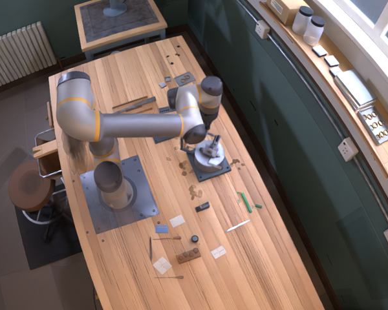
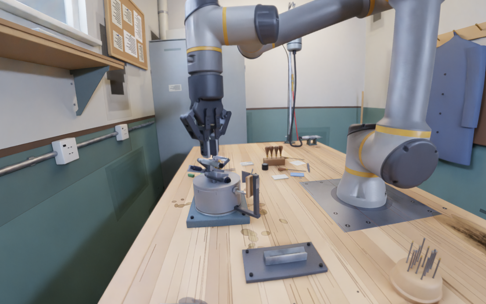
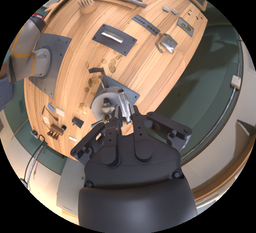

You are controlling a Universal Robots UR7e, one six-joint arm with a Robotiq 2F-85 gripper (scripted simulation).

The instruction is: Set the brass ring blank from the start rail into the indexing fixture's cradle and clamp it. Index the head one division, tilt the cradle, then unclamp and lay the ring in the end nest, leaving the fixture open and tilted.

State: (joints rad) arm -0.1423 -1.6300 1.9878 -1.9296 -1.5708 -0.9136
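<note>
The brass ring blank (image 3: pixel 106 118) shows only as a small gold arc beside my fingers, sitting in the cradle on top of the indexing fixture (image 2: pixel 214 191) (image 1: pixel 209 156). The fixture is a grey drum on a dark square base near the wall edge of the bench. My gripper (image 2: pixel 209 153) (image 3: pixel 124 117) points straight down over the cradle, just above the clamp lever (image 3: pixel 123 102), open by a narrow margin and holding nothing. The start rail (image 2: pixel 285 255) (image 3: pixel 112 36), a grey bar on a dark plate, stands empty nearer the second side camera.
Behind the fixture lie a tool block (image 2: pixel 273 157), small cards and a dark cap. A post with a wooden pad (image 2: pixel 251 189) stands right beside the drum. A tray of spare rings (image 1: pixel 184 78) lies on the window shelf, and a pin holder (image 2: pixel 417 276) sits near the arm's base plate.
</note>
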